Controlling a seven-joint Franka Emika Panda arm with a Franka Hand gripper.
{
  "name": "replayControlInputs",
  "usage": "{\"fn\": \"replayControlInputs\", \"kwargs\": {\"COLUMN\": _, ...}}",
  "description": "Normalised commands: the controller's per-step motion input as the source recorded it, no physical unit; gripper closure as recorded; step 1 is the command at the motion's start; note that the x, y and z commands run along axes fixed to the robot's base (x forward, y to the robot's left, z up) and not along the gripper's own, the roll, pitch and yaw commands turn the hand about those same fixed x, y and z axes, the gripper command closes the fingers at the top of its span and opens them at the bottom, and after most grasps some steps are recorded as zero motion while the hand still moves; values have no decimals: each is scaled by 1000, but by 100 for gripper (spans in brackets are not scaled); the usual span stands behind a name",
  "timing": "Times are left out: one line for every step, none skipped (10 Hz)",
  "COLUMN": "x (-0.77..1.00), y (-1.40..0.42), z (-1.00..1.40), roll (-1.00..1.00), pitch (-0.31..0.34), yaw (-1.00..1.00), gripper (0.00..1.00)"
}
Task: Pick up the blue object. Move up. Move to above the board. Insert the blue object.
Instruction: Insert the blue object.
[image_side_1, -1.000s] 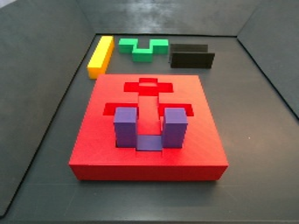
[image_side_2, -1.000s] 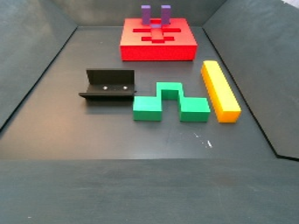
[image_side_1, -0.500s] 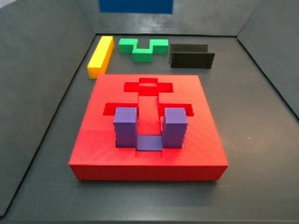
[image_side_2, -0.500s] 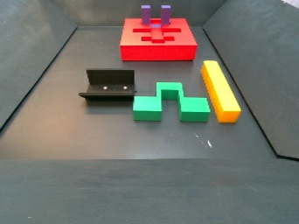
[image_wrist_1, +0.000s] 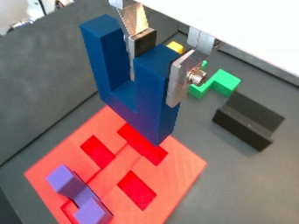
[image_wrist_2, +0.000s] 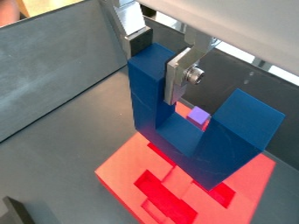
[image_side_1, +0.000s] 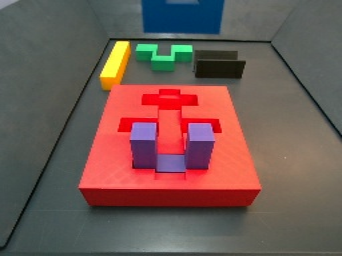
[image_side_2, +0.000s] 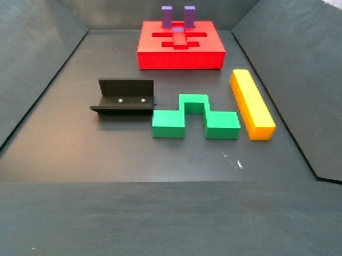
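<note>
The hand (image_wrist_1: 156, 54) pinches the deep blue U-shaped plastic block (image_wrist_1: 135, 80) high above the large flat red board (image_wrist_1: 111, 166); I'd line its prongs squarely over the open recess before lowering

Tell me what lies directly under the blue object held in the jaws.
Under the blue object, shut in the gripper, lies the board with open recesses. The patch directly beneath the blue object is visible.

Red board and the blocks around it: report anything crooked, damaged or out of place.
Nothing stands out. The gripper holds the blue object prongs up above the board. The purple block sits squarely in its recess, and the pieces on the floor lie flat.
</note>
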Motion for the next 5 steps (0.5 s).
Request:
{"fn": "replayControlInputs", "kwargs": {"x": 729, "y": 106, "z": -360, "roll": 0, "pitch": 23, "yaw": -131, "gripper": 100}}
{"fn": "replayControlInputs", "kwargs": {"x": 651, "y": 126, "z": -394, "roll": 31, "pitch": 40, "yaw": -149, "gripper": 100}}
{"fn": "replayControlInputs", "kwargs": {"x": 191, "y": 177, "z": -414, "roll": 141, "pitch": 46, "yaw": 0, "gripper": 100}}
{"fn": "replayControlInputs", "kwargs": {"x": 0, "y": 86, "z": -374, "roll": 177, "pitch": 0, "yaw": 234, "gripper": 100}}
{"fn": "replayControlInputs", "kwargs": {"x": -114, "y": -57, "z": -417, "roll": 231, "pitch": 0, "yaw": 446, "gripper": 100}}
